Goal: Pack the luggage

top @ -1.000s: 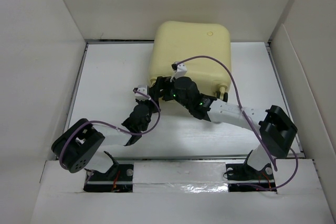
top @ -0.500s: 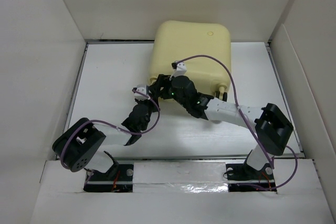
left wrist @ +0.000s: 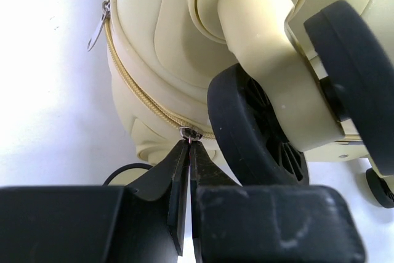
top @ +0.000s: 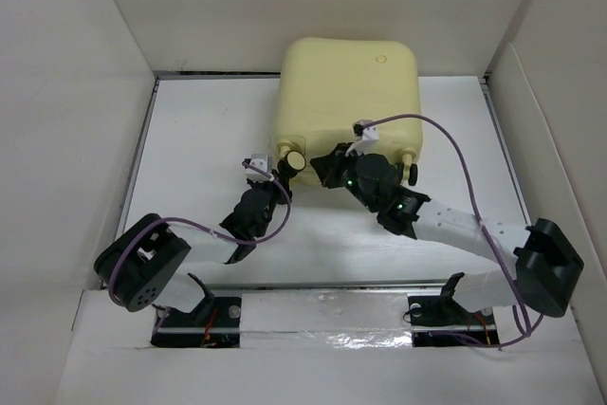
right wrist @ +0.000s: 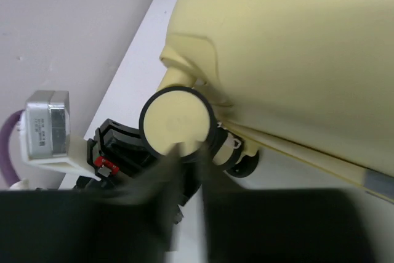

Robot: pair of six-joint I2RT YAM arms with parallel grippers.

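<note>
The luggage [top: 349, 87] is a pale yellow hard-shell suitcase, lying closed at the back of the table. My left gripper [top: 277, 178] is at its near left corner beside a yellow-and-black wheel [top: 296, 160]. In the left wrist view the left gripper [left wrist: 189, 143] is shut on a small metal zipper pull [left wrist: 190, 133] on the luggage's zip line [left wrist: 132, 87]. My right gripper [top: 325, 165] hovers just in front of the near edge. Seen from the right wrist, my right gripper [right wrist: 192, 152] is blurred, its fingers a narrow gap apart and holding nothing, below the wheel [right wrist: 177, 122].
A second zipper pull [left wrist: 98, 24] hangs further along the zip. Another wheel [top: 408, 160] sticks out at the luggage's near right corner. White walls [top: 76, 92] box the table in on three sides. My left wrist [right wrist: 111, 152] shows beside the wheel.
My right arm has drawn back from the luggage's near left corner and swung to the right, its jaws closing from wide to narrow. The corner wheel now shows. My left gripper has stayed put.
</note>
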